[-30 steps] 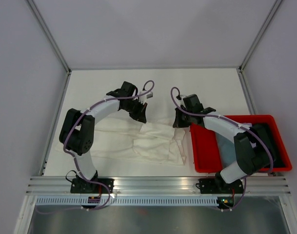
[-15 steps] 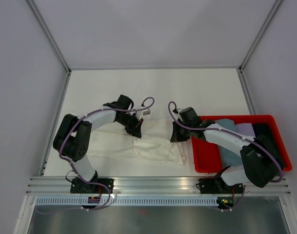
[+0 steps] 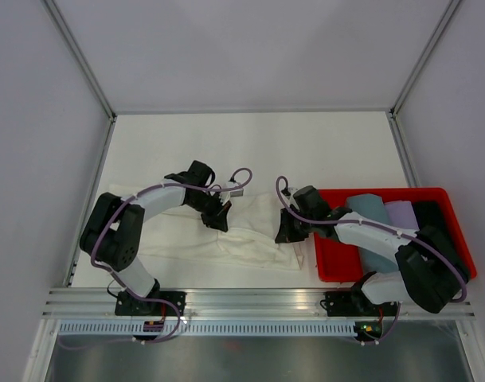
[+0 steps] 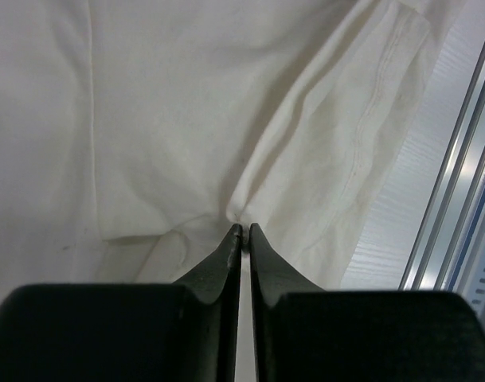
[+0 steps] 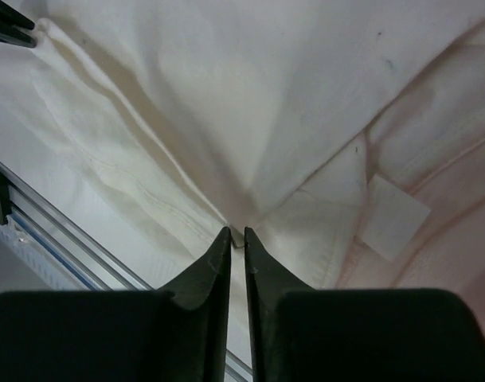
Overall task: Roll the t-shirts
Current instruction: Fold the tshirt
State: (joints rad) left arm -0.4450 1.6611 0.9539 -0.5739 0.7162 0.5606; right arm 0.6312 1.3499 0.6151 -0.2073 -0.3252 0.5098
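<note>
The cream t-shirt (image 3: 178, 235) lies wrinkled across the near half of the table, and it fills the left wrist view (image 4: 162, 119) and the right wrist view (image 5: 226, 95). My left gripper (image 3: 217, 221) sits low on its middle. The jaws stand together, with a pinch of cloth gathered at the tips (image 4: 244, 227). My right gripper (image 3: 287, 234) is down on the shirt's right end beside the bin, its jaws a hair apart on a fold of hem (image 5: 236, 232). A white neck label (image 5: 393, 227) shows to the right of that fold.
A red bin (image 3: 330, 272) stands at the right and holds grey-blue (image 3: 368, 208), lilac (image 3: 401, 213) and black (image 3: 430, 216) shirts. The aluminium rail (image 3: 258, 298) runs along the table's near edge, close to the shirt's hem. White walls enclose the table.
Both grippers have come down and toward the near edge, drawing the cream shirt's far part over its near part. Only the right jaws have eased a hair apart.
</note>
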